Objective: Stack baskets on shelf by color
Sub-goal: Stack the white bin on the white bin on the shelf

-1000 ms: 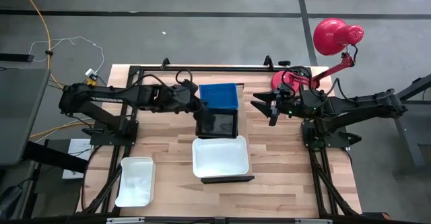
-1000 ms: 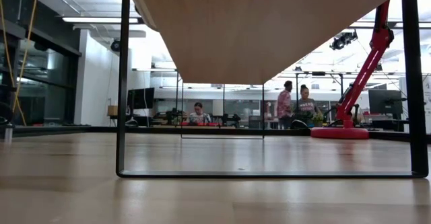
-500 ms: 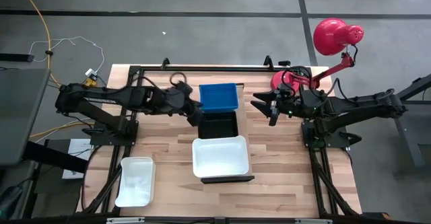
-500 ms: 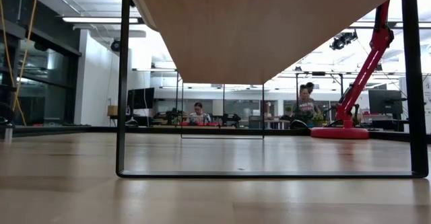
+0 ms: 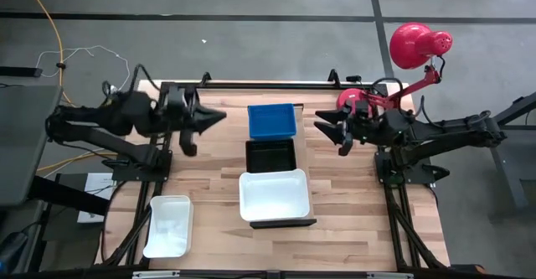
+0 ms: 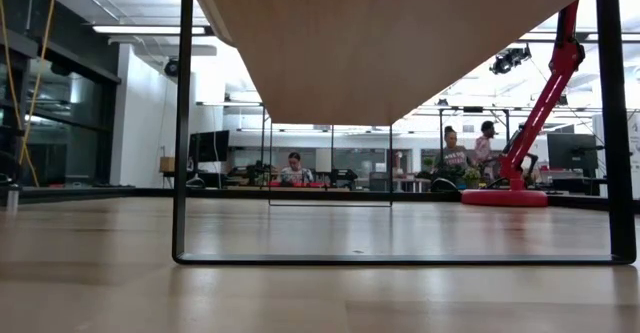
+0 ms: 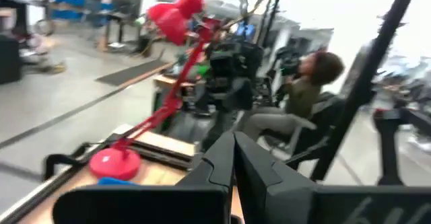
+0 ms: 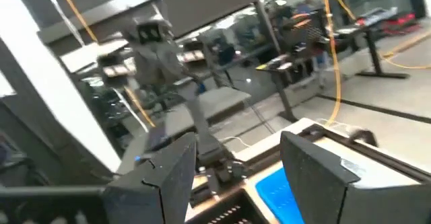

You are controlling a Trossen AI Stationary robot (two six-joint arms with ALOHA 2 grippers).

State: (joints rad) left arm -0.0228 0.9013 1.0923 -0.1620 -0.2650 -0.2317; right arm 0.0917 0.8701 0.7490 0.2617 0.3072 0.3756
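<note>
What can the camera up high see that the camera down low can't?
Only the high view shows the blue basket, the black basket, two white baskets, one mid-table and one at the near left corner, plus the shut left gripper and open right gripper. Only the low view shows people in the room behind. Both show the shelf, the wooden tabletop and the red lamp.

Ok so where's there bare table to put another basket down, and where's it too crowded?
Free: the wood between the small white basket and the large white basket, and the strip right of that large one. Crowded: the middle column, where the blue basket, black basket and large white basket sit nearly edge to edge, with the left gripper and right gripper flanking the blue one.
</note>
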